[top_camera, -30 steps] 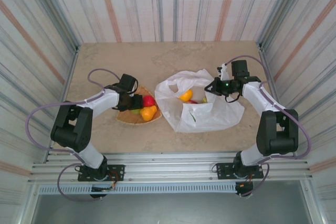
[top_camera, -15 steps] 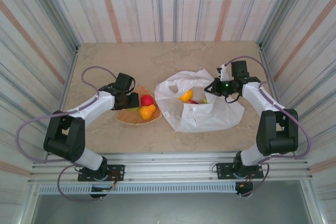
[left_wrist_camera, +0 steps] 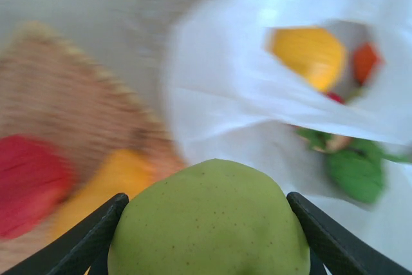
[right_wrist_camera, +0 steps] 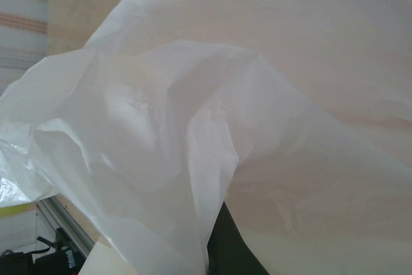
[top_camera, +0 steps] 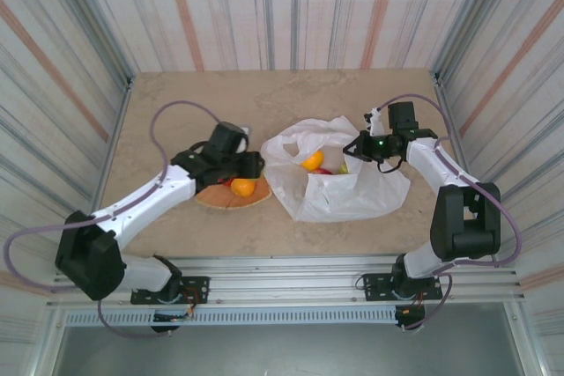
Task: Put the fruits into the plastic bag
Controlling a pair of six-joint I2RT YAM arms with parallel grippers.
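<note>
Fruits first: a green fruit (left_wrist_camera: 207,214) sits clamped in the left gripper (top_camera: 250,165). In my left wrist view both fingers (left_wrist_camera: 90,243) press on its sides. From overhead I see that gripper above the right end of the wooden plate (top_camera: 211,198), just beside the left edge of the plastic bag (top_camera: 352,195).

Plate is left of centre on the worktop (top_camera: 176,103), roughly midway between near and far edges. On it:
- orange-yellow fruit (top_camera: 243,187) at the right end, under the gripper
- red fruit (left_wrist_camera: 29,181) beside it, blurred in the wrist view, mostly hidden under the arm from overhead

Bag lies right of centre, touching or nearly touching the plate, I can't tell which. Its mouth faces up and to the left. Inside I see:
- yellow fruit (top_camera: 312,161) near the far side of the opening
- small red piece (top_camera: 324,170) next to it
- dark green fruit (left_wrist_camera: 353,173) lower down, partly behind the film

Right gripper (top_camera: 356,149) is at the right side of the bag's rim and, from overhead, looks pinched on it with the film lifted. In the right wrist view the film drapes close across the lens and covers all but a dark bit of finger (right_wrist_camera: 226,249), so I can't see the gap itself.
</note>
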